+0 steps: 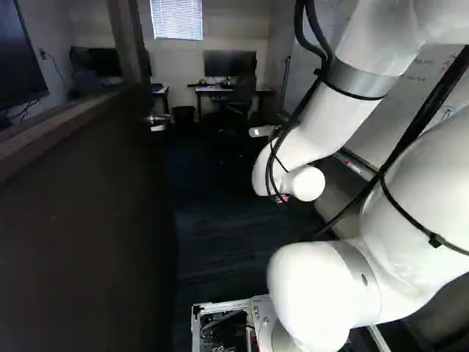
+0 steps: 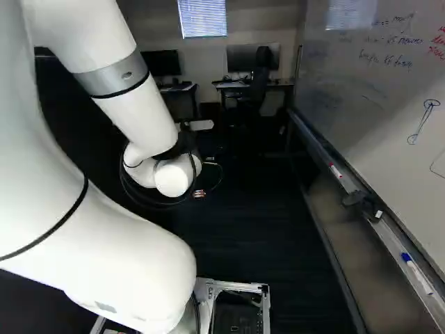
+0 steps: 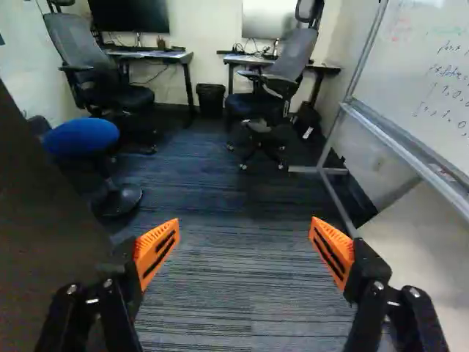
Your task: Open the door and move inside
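1. Because what I take to be the door (image 1: pixel 80 220), swung open, stands near on the left, the base could scrape it by entering too far left.
2. Beyond it, just to its right, the blue stool (image 3: pixel 80 137) could get caught in a wide turn.
3. Midway, the end effector (image 3: pixel 245 224) is wide and holds nothing; it looks clear of the door, so a door swinging back would go unchecked.
4. Far ahead, the wheeled chair (image 3: pixel 293 55) by the desk (image 3: pixel 238 60) could be bumped if the base drives too deep.
5. On the right, the whiteboard (image 2: pixel 361 90) narrows the way; drifting right could bring the arm (image 1: pixel 315 132) or base against its tray (image 2: pixel 348 179).
6. Handwriting, dark and red, covers parts of the whiteboard, mostly too small to tell; no label reads clearly.
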Motion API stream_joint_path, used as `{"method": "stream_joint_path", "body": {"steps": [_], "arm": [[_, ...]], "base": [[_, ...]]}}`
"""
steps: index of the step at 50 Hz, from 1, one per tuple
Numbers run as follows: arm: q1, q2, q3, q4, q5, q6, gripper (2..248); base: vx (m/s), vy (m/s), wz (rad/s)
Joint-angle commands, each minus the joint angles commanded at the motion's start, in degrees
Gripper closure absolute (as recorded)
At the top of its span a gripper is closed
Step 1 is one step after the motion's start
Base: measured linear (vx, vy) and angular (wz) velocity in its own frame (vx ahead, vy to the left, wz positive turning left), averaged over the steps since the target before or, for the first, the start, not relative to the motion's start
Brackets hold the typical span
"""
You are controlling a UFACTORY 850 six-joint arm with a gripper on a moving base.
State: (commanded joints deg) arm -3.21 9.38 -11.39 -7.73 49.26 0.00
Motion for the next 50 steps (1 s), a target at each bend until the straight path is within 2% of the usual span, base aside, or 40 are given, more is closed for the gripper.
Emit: {"method": "stream_joint_path", "body": {"steps": [50], "arm": [[0.00,0.00,0.00,0.00,0.00,0.00,3]], "base": [[0.218,0.002,-0.014]]}}
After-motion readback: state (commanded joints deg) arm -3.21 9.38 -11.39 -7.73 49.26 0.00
